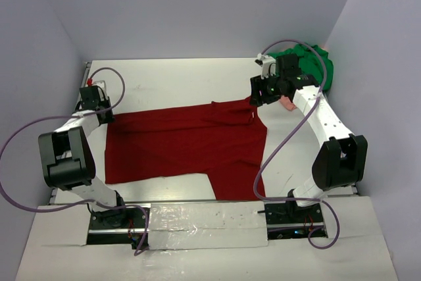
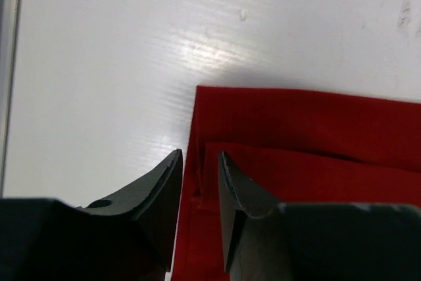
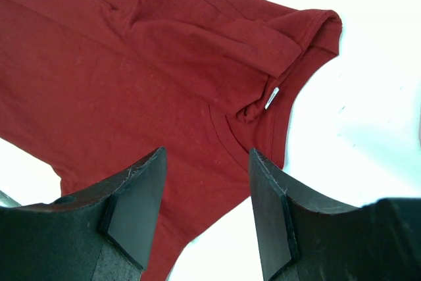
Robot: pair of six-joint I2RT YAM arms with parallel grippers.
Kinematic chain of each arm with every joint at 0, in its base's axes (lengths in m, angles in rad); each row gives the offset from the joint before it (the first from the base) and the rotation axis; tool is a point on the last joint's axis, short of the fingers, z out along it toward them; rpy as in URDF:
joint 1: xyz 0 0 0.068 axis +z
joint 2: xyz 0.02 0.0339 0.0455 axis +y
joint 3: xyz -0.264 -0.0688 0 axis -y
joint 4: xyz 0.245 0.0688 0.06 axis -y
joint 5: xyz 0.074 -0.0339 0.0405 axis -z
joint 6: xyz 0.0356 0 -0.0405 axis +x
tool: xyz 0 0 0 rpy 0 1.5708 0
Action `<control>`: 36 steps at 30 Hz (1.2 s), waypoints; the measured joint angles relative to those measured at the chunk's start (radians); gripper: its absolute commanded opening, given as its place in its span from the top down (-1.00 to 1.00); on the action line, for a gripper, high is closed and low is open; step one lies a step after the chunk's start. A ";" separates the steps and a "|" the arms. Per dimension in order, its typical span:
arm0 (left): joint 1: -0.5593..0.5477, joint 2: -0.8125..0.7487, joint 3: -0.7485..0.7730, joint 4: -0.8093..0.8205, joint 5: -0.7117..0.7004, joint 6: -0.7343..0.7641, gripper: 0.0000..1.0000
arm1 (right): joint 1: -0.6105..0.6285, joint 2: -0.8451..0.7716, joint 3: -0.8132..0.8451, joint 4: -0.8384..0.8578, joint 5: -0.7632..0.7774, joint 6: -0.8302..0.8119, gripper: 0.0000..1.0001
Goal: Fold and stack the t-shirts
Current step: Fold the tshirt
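Note:
The dark red t-shirt (image 1: 187,143) lies partly folded on the white table, with one sleeve reaching toward the front edge. My left gripper (image 1: 105,116) is low at the shirt's back left corner. In the left wrist view its jaws (image 2: 200,154) stand a little apart over the folded red edge (image 2: 309,136), with a gap between each finger and the cloth. My right gripper (image 1: 256,95) hovers open above the collar end. Under its jaws (image 3: 207,151) are the red cloth (image 3: 131,77) and the white neck label (image 3: 272,97). A green t-shirt (image 1: 312,64) is bunched at the back right, with a bit of the pink one (image 1: 287,103) below it.
Grey walls close in the white table (image 1: 177,80) on three sides. A metal rail (image 1: 85,74) runs along the table's left edge. Purple cables loop from both arms. A taped white strip (image 1: 207,225) lies between the two arm bases at the front.

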 measured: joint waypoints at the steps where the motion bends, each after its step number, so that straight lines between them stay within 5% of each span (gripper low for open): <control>1: 0.000 0.010 0.008 0.000 0.010 -0.005 0.25 | 0.000 0.000 0.000 0.000 0.000 0.000 -0.20; 11: -0.014 0.087 0.067 -0.029 0.086 -0.032 0.35 | -0.009 0.001 0.000 0.000 0.001 0.000 -0.20; 17: -0.014 0.087 0.067 -0.061 0.110 -0.034 0.63 | -0.011 0.004 0.000 0.000 0.001 0.000 -0.20; 20: -0.014 0.087 0.067 -0.070 0.119 -0.033 1.00 | -0.011 0.004 0.000 0.000 0.001 0.000 -0.20; 36: -0.012 0.021 0.037 -0.364 0.319 0.153 1.00 | -0.030 0.004 0.000 0.000 0.000 0.000 -0.20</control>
